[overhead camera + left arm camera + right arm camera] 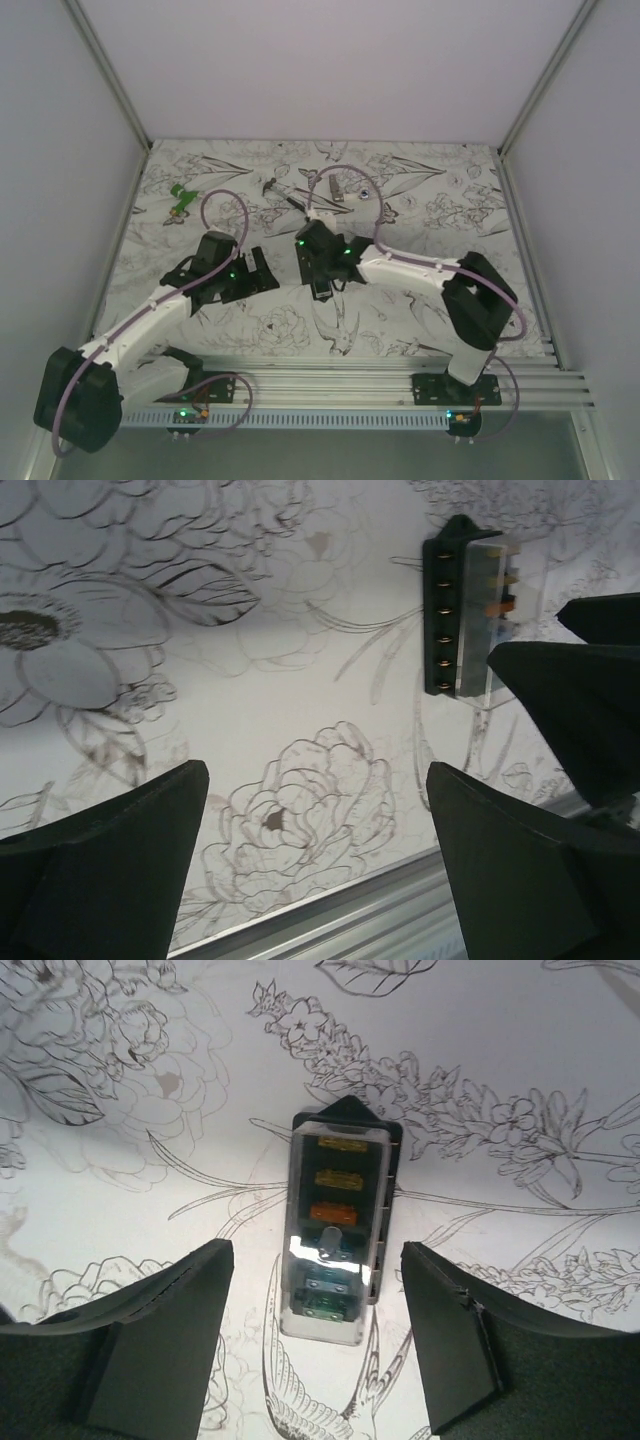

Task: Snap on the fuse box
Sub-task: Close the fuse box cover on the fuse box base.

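fuse box: flat on table | right gripper: fingers wide, straddling it, not touching | left gripper: fingers wide, empty

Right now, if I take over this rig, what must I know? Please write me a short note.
Left gripper: open, empty, off to one side of the fuse box.
Right gripper: open, its fingers on either side of the fuse box, not touching it.
Fuse box: lies flat on the table, clear cover sitting on it.
Done: cover appears in place.
Left: confirm it has latched; the pictures cannot tell.
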Controlling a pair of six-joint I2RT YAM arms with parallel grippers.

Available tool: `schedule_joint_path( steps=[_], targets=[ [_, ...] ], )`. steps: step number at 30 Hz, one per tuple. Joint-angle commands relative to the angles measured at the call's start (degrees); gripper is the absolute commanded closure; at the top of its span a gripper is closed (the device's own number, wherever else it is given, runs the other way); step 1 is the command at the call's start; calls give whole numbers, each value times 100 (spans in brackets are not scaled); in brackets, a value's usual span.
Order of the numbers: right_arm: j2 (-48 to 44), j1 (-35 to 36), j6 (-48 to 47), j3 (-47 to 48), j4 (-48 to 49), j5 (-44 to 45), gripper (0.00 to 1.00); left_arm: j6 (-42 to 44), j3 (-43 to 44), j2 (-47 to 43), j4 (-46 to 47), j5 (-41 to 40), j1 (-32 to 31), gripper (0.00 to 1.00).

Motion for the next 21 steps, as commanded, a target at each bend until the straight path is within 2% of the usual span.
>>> schedule_joint_path(
  steps=[1, 9, 13, 21],
  targets=[
    [-566, -591, -224, -519, 776, -1220, 26, -262, 347, 351, 409, 427, -181, 9],
    [-803, -1626, -147, -1356, 2108, -3074, 45, -435, 1434, 1877, 848, 594, -850, 24],
    [-687, -1873, -138, -1485, 2401, -3510, 54, -434, 1878, 2444, 880, 615, -955, 31],
    [-315, -2036, -131, -1598, 2722, -4076, 64, -451, 2410, 3399, 892, 706, -1080, 47]
  ],
)
